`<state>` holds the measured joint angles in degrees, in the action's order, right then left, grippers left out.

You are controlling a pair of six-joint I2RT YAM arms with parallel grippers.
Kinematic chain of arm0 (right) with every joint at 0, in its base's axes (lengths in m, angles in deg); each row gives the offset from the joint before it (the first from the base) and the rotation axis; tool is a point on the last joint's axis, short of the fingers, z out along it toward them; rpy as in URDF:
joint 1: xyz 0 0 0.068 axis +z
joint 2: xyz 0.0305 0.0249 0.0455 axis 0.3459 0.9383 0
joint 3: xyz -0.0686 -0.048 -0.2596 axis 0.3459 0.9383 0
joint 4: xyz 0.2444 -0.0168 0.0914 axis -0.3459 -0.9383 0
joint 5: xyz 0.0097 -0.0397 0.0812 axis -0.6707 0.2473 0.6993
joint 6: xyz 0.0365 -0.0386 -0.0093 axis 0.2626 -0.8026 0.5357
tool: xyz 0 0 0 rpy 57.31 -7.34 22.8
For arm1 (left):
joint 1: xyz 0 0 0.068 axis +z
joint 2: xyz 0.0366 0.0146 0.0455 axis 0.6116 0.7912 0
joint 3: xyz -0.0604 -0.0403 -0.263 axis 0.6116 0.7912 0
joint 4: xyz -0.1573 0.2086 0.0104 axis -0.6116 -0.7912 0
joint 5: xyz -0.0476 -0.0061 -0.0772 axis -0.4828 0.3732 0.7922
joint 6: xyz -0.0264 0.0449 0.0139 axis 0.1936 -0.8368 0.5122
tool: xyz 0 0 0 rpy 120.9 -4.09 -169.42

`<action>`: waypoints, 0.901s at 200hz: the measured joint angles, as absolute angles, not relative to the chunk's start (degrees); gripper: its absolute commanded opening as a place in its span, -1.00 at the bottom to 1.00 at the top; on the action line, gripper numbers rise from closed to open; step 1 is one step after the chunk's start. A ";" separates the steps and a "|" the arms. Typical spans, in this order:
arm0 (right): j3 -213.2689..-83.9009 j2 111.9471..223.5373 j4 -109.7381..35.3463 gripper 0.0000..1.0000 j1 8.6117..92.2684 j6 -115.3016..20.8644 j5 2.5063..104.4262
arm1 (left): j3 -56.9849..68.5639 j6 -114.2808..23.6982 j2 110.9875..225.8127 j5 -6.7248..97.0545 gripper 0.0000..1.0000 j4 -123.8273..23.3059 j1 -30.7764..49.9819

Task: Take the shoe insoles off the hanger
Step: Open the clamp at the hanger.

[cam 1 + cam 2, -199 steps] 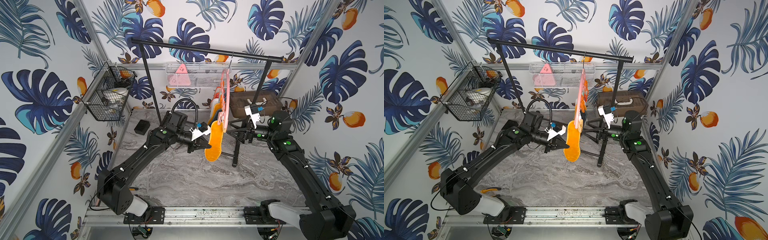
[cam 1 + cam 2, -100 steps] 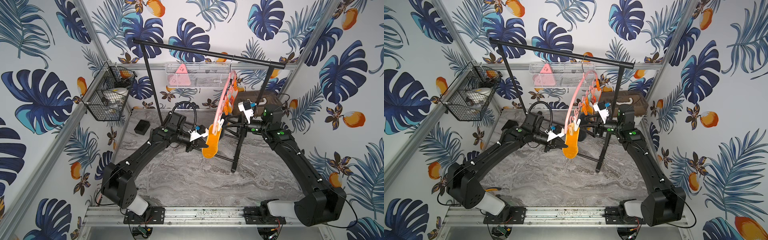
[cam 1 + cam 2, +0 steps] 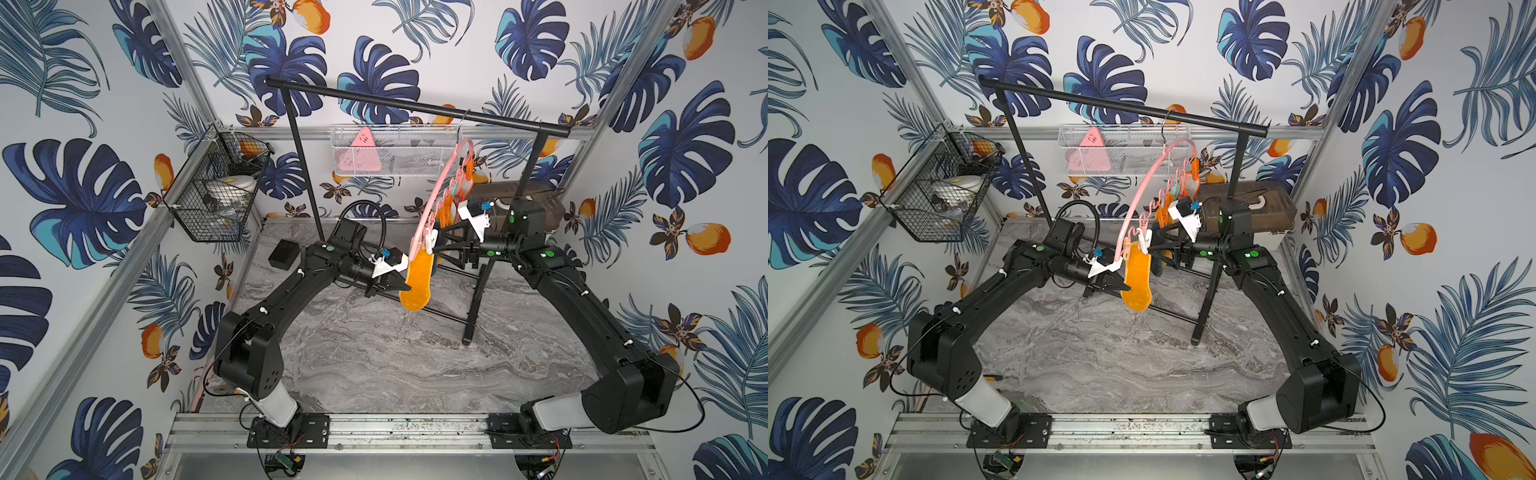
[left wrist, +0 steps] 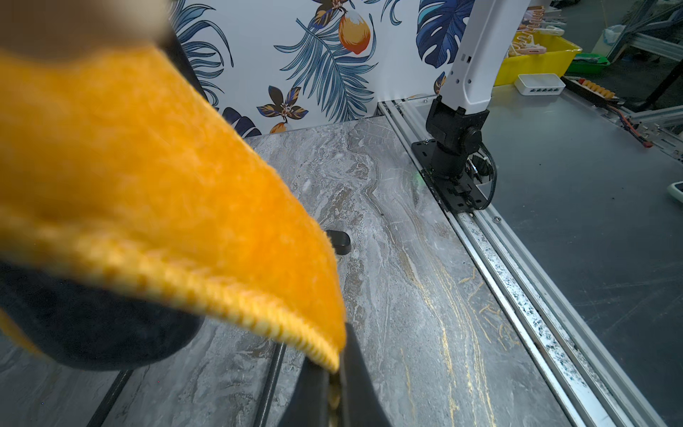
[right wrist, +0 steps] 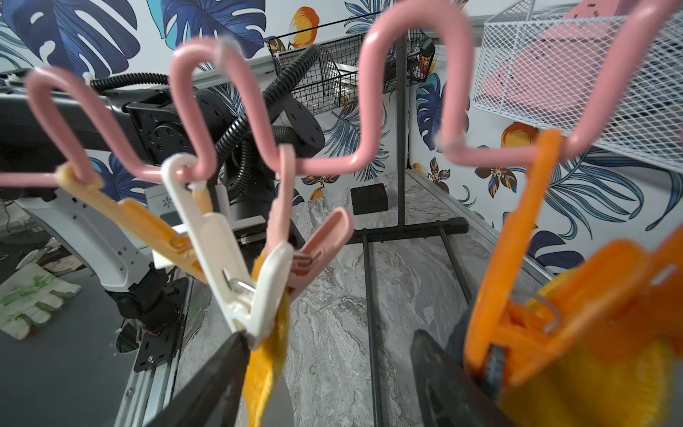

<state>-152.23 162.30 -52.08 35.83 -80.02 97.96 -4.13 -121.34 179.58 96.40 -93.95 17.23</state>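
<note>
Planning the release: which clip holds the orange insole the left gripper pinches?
The white clip, between the yellow clip and the pink clip; its jaws bite the top of the orange insole.

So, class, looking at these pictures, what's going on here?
The left gripper is shut on the edge of the orange insole, which hangs from a white clip on the pink hanger. The right gripper is open, one finger right at that clip. The insole is not yet off; the hanger hooks over the black rail.
</note>
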 measured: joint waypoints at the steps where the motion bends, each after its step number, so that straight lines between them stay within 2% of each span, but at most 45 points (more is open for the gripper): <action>1: -152.39 162.34 -52.26 0.56 35.81 -80.22 97.96 | -4.15 -121.38 179.60 96.42 -1.00 -93.97 17.23; 66: -153.59 162.84 -56.82 0.74 31.68 -84.39 102.48 | -5.38 -123.94 182.03 96.11 -1.00 -93.36 17.45; 116: -153.74 163.15 -57.39 0.71 31.37 -84.83 102.68 | -7.47 -125.34 185.31 96.07 -1.00 -91.24 17.49; 180: -153.04 166.01 -45.55 0.63 32.03 -75.08 102.33 | -9.44 -128.79 188.45 96.55 -1.00 -90.28 17.52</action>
